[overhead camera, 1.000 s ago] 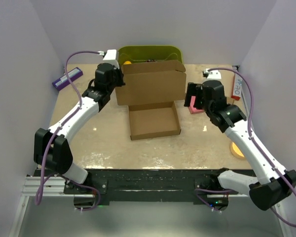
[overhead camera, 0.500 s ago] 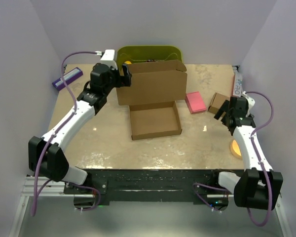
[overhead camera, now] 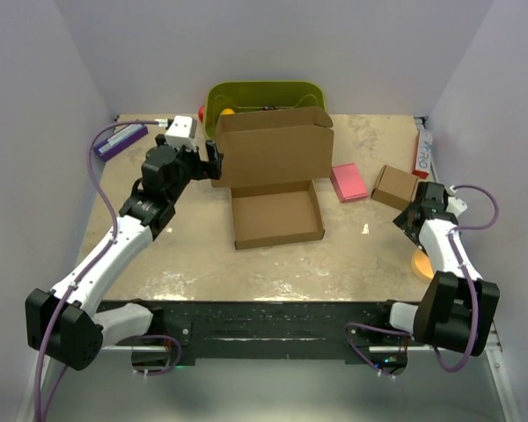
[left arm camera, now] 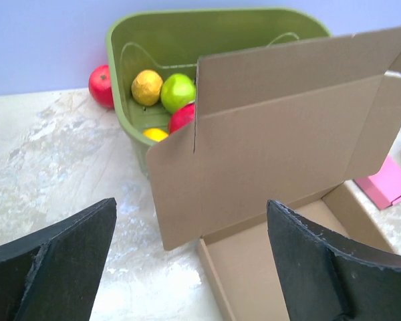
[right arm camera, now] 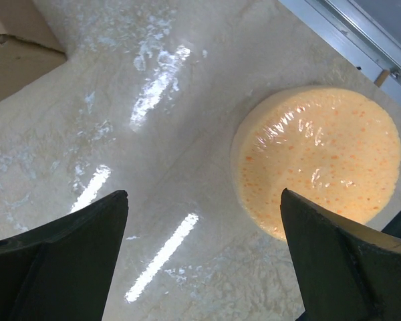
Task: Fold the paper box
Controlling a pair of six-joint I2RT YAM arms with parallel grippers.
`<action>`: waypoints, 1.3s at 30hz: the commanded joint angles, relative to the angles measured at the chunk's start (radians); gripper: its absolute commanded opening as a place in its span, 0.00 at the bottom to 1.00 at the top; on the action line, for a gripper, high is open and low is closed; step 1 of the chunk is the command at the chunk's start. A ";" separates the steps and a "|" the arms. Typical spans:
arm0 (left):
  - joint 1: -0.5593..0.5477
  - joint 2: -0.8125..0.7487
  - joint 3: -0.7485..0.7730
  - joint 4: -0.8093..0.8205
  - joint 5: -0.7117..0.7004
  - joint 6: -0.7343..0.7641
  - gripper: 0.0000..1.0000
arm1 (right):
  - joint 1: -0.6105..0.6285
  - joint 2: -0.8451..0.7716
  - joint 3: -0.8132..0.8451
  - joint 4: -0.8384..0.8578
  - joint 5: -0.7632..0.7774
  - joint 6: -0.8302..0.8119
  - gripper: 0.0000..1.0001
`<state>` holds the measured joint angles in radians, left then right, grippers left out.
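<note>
The large brown corrugated-cardboard paper box stands just in front of the left pincer, a little to its right. Its shallow tray lies open on the beige marbled table, and its tall lid panel stands upright at the far side of the tray. The left pincer is wide open and holds nothing; both black fingers are apart from the cardboard, with the lid's left side flap nearest to them. Behind the box, further ahead of this pincer, is a green plastic bin with fruit inside. The right pincer is also wide open and empty. It points down at the bare table, well apart from the box, with a round orange sponge just under its right finger. I judge that the tray is formed and reaching for the sponge with the right pincer is the step in hand. The next move probably calls for closing the right pincer on the sponge and moving it, while the lid stays up.
</note>
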<state>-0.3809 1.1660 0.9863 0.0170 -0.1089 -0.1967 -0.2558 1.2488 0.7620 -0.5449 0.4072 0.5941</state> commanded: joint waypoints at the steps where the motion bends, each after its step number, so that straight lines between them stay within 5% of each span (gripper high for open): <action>1: 0.000 -0.031 -0.034 0.063 -0.020 0.042 0.98 | -0.019 -0.025 -0.007 -0.049 0.111 0.107 0.99; 12: -0.001 -0.011 -0.031 0.060 0.003 0.033 0.98 | -0.065 0.053 -0.085 0.005 0.081 0.237 0.95; 16: -0.004 -0.008 -0.031 0.058 0.003 0.036 0.98 | -0.065 0.089 -0.136 0.074 -0.011 0.251 0.84; 22: -0.006 -0.009 -0.029 0.055 -0.008 0.042 0.99 | -0.065 0.051 -0.153 0.102 -0.033 0.245 0.41; 23: -0.006 -0.009 -0.029 0.057 -0.005 0.040 0.99 | -0.066 0.037 -0.151 0.094 -0.028 0.234 0.25; 28: -0.006 -0.011 -0.031 0.057 0.006 0.039 0.99 | -0.065 -0.099 -0.086 0.036 -0.004 0.187 0.00; 34: -0.006 -0.012 -0.023 0.052 0.031 0.037 0.99 | -0.057 -0.316 0.005 0.020 -0.163 0.049 0.00; 39: -0.004 -0.003 -0.023 0.051 0.031 0.040 0.99 | 0.081 -0.529 0.080 0.143 -0.298 0.045 0.00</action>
<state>-0.3820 1.1633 0.9512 0.0288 -0.0906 -0.1719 -0.2756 0.8318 0.7448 -0.5129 0.2279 0.6758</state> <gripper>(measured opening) 0.983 0.037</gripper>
